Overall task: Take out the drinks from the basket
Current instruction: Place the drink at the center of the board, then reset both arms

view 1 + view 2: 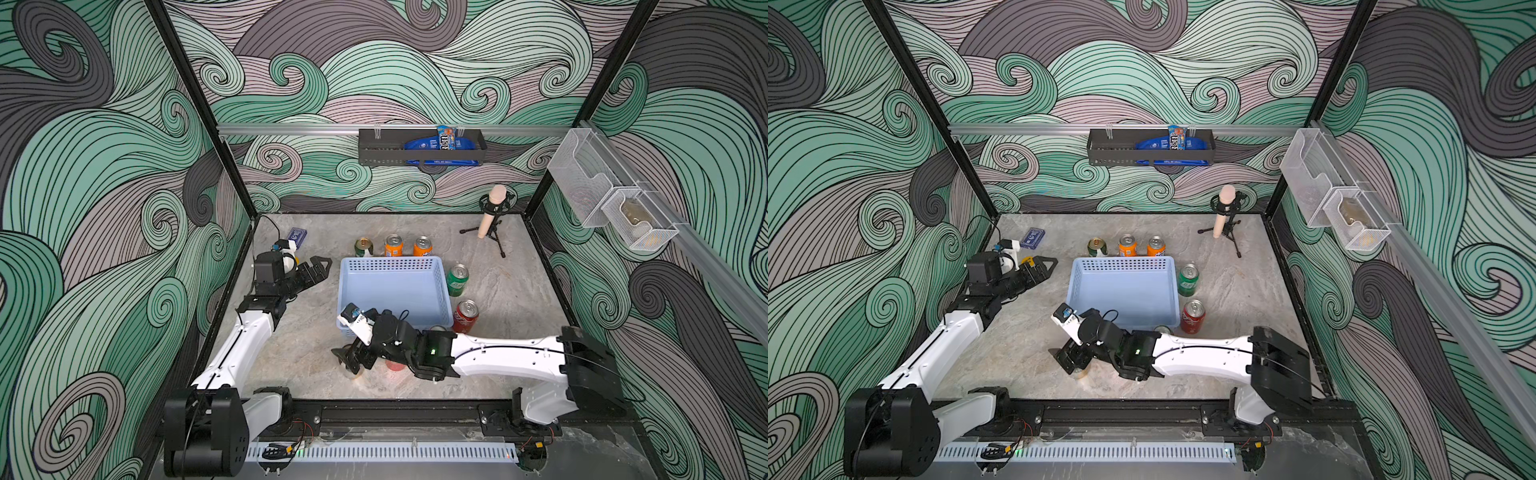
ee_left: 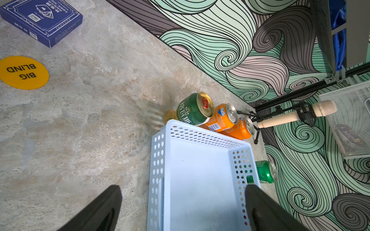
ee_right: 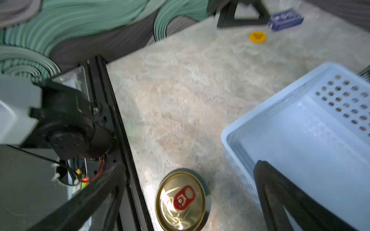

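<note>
The shallow light-blue perforated plastic basket [image 1: 390, 264] sits mid-surface [image 1: 291, 332], showing only its bare floor. My right gripper [image 1: 353, 363] hangs just in front of it, spread wide over an upright gold-topped can [image 3: 181, 202]. My left gripper [image 2: 183, 188] stands wide open by the basket's left side. Behind the basket stand a green-and-cream can [image 1: 363, 247] and two orange cans [image 1: 393, 245]; to its right, a bright green can [image 1: 457, 280] and a red can [image 1: 465, 316]. The black wall rack [image 1: 374, 154] holds blue packets [image 1: 419, 144].

Just behind the light-blue basket [image 2: 200, 134], "FANTA" was printed on the orange can [image 2: 222, 118], the green gold-topped can [image 2: 192, 112] right beside it carried Chinese characters, and well away from the basket a flat yellow disc [image 2: 24, 72] read "BIG BLIND".
</note>
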